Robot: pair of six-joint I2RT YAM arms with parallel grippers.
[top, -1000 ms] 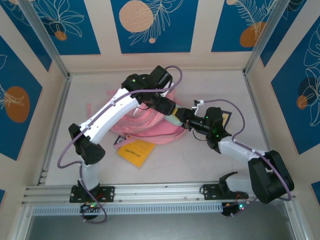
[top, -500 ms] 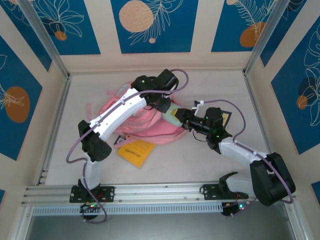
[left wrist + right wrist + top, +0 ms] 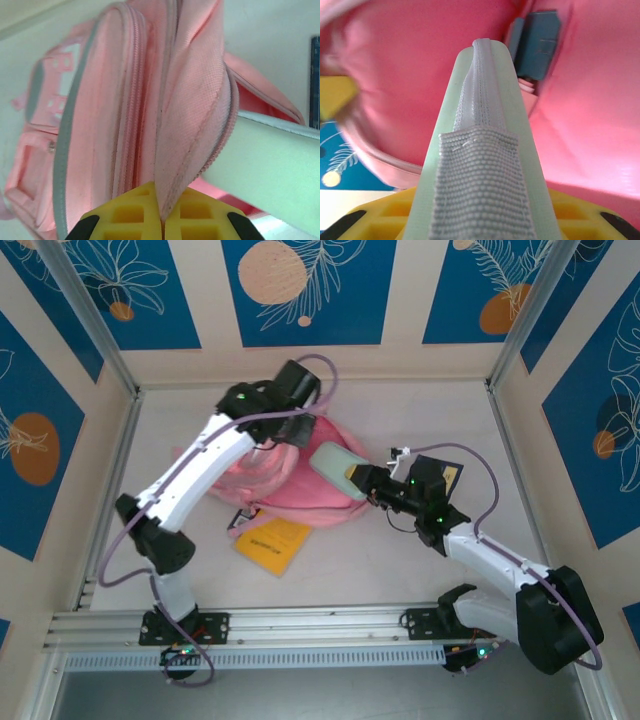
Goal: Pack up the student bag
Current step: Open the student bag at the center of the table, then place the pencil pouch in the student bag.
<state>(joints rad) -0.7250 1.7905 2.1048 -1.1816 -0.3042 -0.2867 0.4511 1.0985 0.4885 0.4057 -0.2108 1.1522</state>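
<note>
Soft, floppy student bag lies midway across the bench; left hand, closed tight, pinches its zipped rim, likely the firmest hold. Right hand clasps a pale green case at the opening.

The student bag, a large soft pink fabric backpack with grey-piped front pockets and a pale panel, lies slumped on the table left of its middle, main compartment unzipped, one zip-edged flap lifted and brighter pink lining showing through its rightward-gaping mouth.
</note>
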